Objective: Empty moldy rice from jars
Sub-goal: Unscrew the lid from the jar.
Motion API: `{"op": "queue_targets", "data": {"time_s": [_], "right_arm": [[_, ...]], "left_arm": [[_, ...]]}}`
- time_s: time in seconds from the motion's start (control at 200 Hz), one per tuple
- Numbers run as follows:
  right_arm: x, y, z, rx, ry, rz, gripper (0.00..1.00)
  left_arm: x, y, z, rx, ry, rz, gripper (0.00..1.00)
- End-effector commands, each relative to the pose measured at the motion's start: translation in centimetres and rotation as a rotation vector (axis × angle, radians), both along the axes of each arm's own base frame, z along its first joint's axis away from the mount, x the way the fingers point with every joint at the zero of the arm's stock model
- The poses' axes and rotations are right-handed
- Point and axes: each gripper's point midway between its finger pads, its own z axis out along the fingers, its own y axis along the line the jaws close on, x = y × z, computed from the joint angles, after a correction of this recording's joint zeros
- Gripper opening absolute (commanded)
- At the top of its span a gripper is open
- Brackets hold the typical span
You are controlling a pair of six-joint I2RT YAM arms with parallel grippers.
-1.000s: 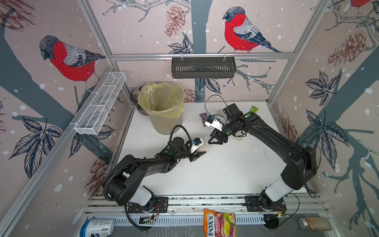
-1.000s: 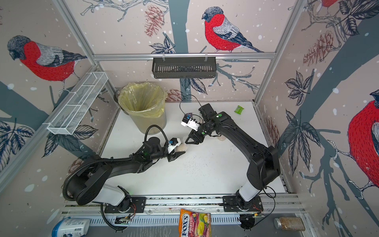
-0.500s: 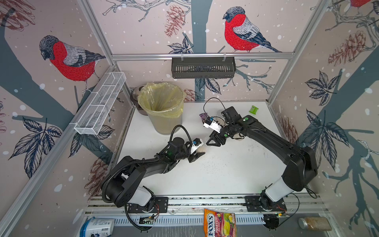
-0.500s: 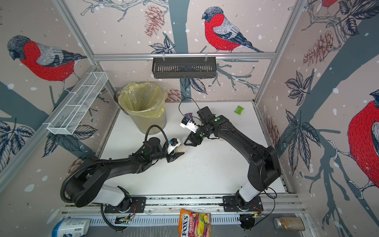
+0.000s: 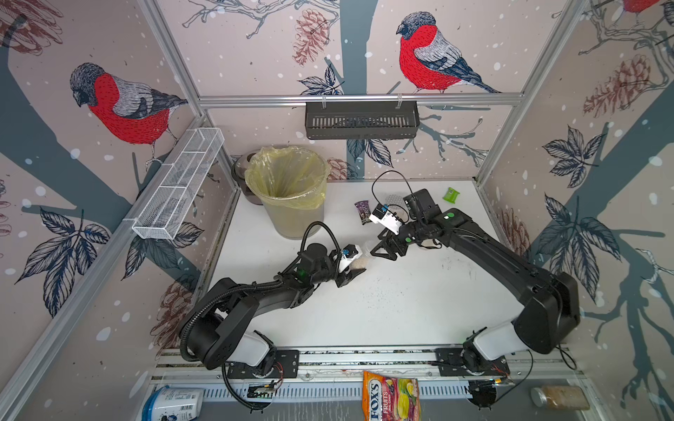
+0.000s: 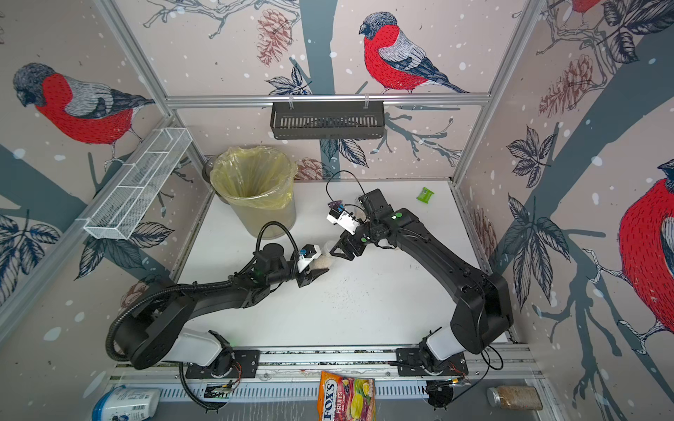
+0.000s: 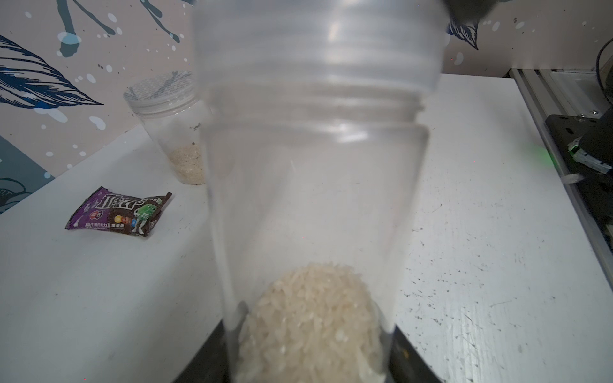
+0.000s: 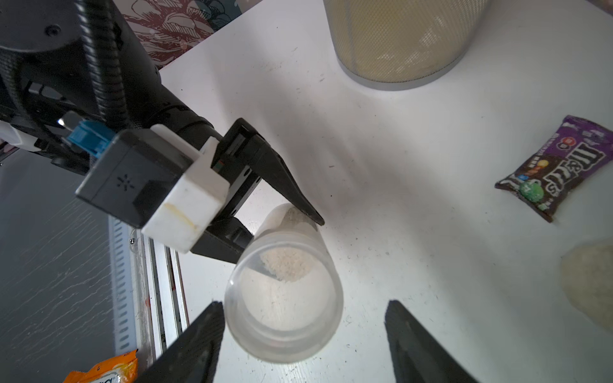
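My left gripper is shut on a slim clear jar, held tilted just above the table. Moldy rice lies heaped at the jar's base, between the black fingers. The jar's clear lid points toward my right gripper. In the right wrist view this gripper stands open around the lid end; one finger is close beside it, the other well apart. A wider jar with a dotted silver lid stands at the back, a little rice in its bottom.
A bin lined with a yellow bag stands at the back left. A purple candy packet lies near the right wrist, a green packet at the back right. Dark specks dot the table. A sweets bag lies below the front rail.
My right gripper has shifted slightly away from the held jar and its jaws have opened wider around the lid end. The left arm and its jar have stayed put.
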Motion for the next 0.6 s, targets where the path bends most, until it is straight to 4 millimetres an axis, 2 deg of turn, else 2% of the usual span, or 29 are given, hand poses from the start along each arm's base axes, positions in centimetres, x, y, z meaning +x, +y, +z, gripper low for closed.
{"op": "queue_targets", "data": {"time_s": [0.0, 0.04, 0.125, 0.16, 0.26, 0.415, 0.5, 0.595], "right_arm": [[0.3, -0.1, 1.1, 0.045, -0.031, -0.014, 0.84], [0.2, -0.2, 1.2, 0.054, -0.035, -0.014, 0.89], [0.1, -0.3, 1.5, 0.065, -0.045, -0.018, 0.9], [0.0, -0.4, 1.6, 0.07, -0.046, -0.018, 1.0], [0.0, -0.5, 1.8, 0.081, -0.048, -0.031, 1.0], [1.3, -1.6, 3.3, 0.139, -0.007, -0.135, 1.0], [3.2, -3.1, 3.8, 0.168, 0.072, -0.31, 1.0], [3.3, -3.3, 4.1, 0.235, 0.223, -0.467, 1.0]], "left_arm": [[0.3, -0.3, 1.6, -0.039, -0.065, -0.006, 0.0], [0.3, -0.3, 1.6, -0.039, -0.066, -0.006, 0.0], [0.4, -0.3, 1.6, -0.042, -0.067, -0.005, 0.0], [0.4, -0.3, 1.6, -0.042, -0.067, -0.005, 0.0], [0.4, -0.3, 1.6, -0.042, -0.068, -0.001, 0.0], [0.6, -0.1, 1.7, -0.038, -0.079, 0.014, 0.0], [0.8, 0.1, 1.7, -0.035, -0.085, 0.026, 0.0], [1.1, 0.2, 1.7, -0.031, -0.093, 0.046, 0.0]]}}
